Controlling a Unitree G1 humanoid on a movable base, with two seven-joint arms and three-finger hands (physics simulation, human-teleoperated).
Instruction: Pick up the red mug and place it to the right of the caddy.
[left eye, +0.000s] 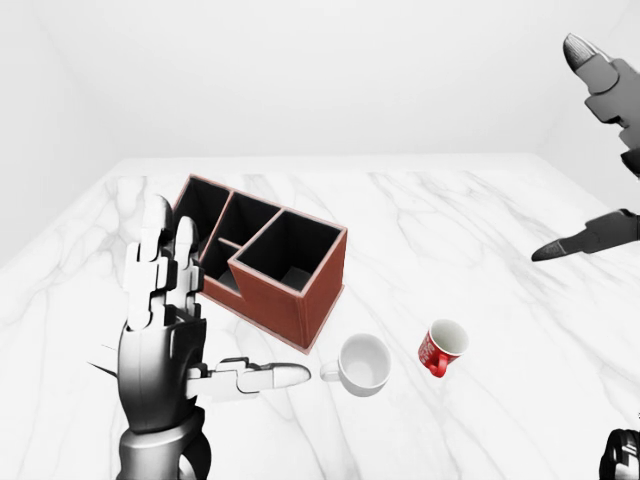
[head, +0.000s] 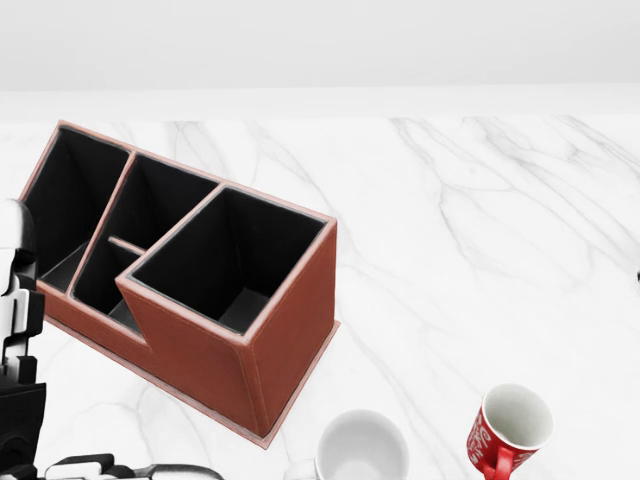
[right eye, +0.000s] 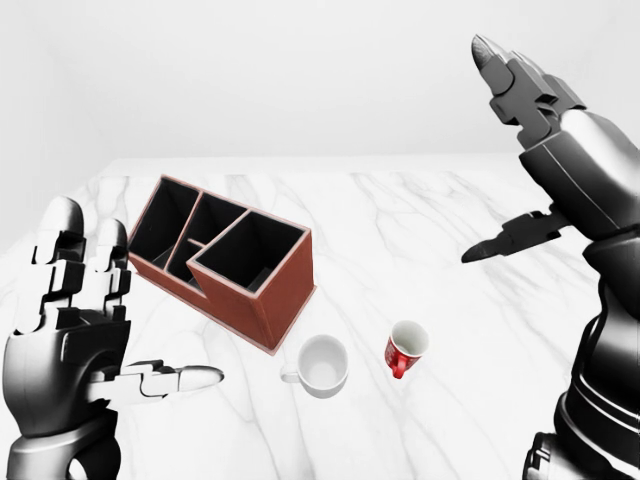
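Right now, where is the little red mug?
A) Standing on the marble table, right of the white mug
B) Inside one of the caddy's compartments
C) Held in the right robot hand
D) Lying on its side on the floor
A: in the left-eye view the red mug stands alone on the marble table, right of the white mug, while the right robot hand hangs open well above it.

- The left hand (left eye: 170, 330) was glossy dark grey metal, with a smooth, rounded palm block.
- Its fingers (left eye: 158, 262) were built of pale silver, blocky segments with dark seams at the joints.
- The right hand (right eye: 545, 130) was darker gunmetal, its fingers (right eye: 497, 62) ending in tapered, rounded tips.
- The right forearm (right eye: 605, 390) was a thick, shiny black cylinder with ribbed joints.
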